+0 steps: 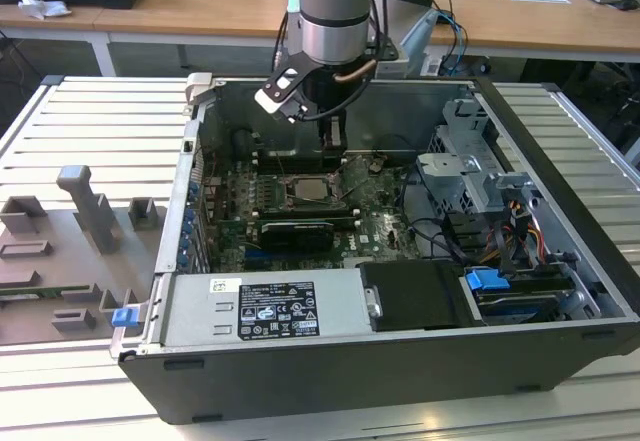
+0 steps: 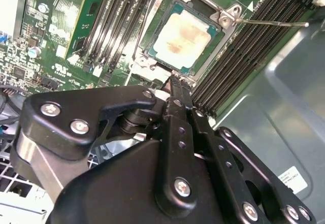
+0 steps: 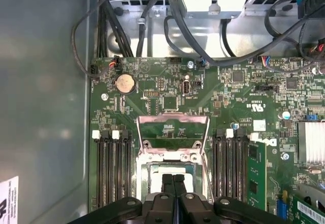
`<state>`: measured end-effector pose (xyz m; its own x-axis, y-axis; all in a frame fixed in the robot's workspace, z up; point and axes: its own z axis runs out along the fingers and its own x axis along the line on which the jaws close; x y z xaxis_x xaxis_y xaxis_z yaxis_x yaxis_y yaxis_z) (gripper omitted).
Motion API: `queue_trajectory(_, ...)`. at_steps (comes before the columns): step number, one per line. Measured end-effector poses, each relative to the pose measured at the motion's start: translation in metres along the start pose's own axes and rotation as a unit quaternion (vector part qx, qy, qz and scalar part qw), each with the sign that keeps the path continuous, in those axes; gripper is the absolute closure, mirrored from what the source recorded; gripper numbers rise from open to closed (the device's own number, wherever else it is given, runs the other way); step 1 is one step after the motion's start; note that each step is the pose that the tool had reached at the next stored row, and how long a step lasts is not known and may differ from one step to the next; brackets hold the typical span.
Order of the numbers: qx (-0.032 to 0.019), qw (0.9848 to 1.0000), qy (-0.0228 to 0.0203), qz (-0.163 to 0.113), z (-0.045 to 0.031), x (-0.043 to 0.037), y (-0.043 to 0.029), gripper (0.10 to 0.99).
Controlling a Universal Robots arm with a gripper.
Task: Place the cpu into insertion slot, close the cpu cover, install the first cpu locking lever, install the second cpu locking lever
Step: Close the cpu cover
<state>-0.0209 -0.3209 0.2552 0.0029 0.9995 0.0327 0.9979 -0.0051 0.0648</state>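
The cpu [image 2: 182, 37], a pale beige square chip, lies flat in the insertion slot [image 2: 152, 56] on the green motherboard; in the exterior view the cpu [image 1: 312, 190] sits mid-board. The cpu cover [image 3: 172, 130], a silver frame with a square window, stands tilted open beside the socket. A thin metal locking lever [image 2: 269, 23] sticks out free past the socket corner. My gripper [image 2: 174, 84] hovers just above the socket's edge, its black fingers [image 3: 167, 183] pressed together with nothing between them. From outside, the gripper [image 1: 333, 149] hangs inside the open case over the board.
Black memory slots [image 3: 111, 168] flank the socket on both sides. A black graphics card [image 1: 295, 231], the power supply [image 1: 265, 311], a drive cage [image 1: 470, 161] and loose cables [image 3: 127, 26] crowd the case. A grey fixture plate [image 1: 70, 251] lies at the exterior view's left.
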Motion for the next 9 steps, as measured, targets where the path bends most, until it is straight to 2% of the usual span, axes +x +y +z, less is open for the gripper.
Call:
queue_trajectory(5,0.0005,1.0,-0.0001,0.0,-0.0013,0.0001,0.0003,0.98)
queue_trajectory(7,0.0005,1.0,0.0,0.0,-0.0044,0.0002,0.0005,0.98)
queue_trajectory(9,0.0005,1.0,0.0001,0.0,-0.0113,0.0004,0.001,0.98)
